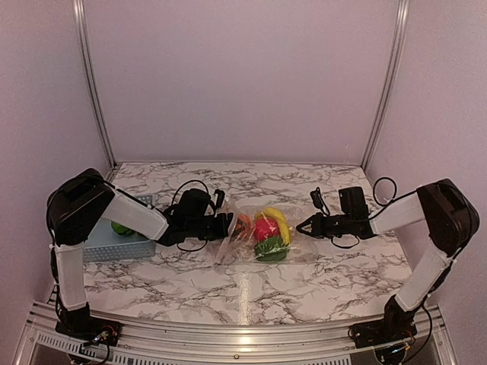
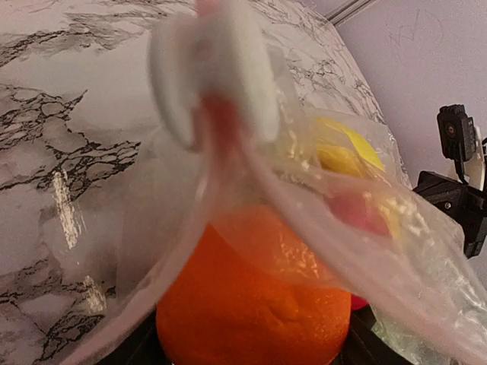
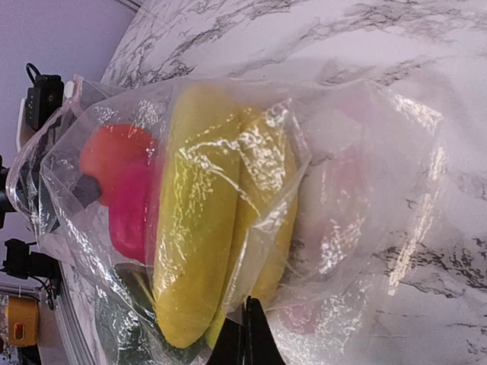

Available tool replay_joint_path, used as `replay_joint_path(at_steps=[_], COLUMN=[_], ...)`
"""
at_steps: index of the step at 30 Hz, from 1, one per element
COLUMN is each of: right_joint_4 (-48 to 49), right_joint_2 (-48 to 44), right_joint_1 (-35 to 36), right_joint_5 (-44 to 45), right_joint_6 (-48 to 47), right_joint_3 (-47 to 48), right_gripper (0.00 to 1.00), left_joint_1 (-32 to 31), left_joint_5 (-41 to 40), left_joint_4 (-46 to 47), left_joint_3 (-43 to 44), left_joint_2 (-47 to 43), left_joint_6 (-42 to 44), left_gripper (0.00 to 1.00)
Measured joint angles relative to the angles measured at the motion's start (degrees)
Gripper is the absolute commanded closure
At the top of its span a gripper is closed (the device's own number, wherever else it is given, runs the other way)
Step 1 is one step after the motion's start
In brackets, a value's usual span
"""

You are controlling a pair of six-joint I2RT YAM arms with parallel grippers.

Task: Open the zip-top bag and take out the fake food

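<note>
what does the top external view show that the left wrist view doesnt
Only the top external view: the light blue slatted plastic basket with a green item inside it, and the dark-green toy vegetable. Only the left wrist view: the toy orange up close, its dimpled skin visible, and a blurred white shape near the lens. Both: the clear crinkly plastic zip-top bag, the yellow toy banana, the red toy fruit and the white marble-pattern table.
</note>
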Motion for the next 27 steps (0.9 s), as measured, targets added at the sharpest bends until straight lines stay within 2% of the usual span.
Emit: replay_joint_path(at_steps=[11, 18, 27], right_joint_4=[-0.07, 0.46, 0.59], right_joint_2=[-1.18, -1.18, -1.18], right_joint_1=[-0.46, -0.7, -0.96], right_joint_5=[0.5, 1.27, 1.31], right_joint_6=[0.09, 0.11, 0.13], right_joint_3=[-1.57, -1.9, -1.99], right_gripper=[1.0, 1.0, 1.0], left_joint_1=[0.0, 0.0, 2.05], left_joint_5=[4.55, 4.35, 3.85], left_joint_4=[-2.36, -6.16, -11.32], left_joint_3=[-9.66, -12.85, -18.05], left_joint_2=[-11.58, -16.48, -29.18], left_joint_6=[5.18, 7.26, 7.52], left_gripper=[0.43, 0.4, 0.42])
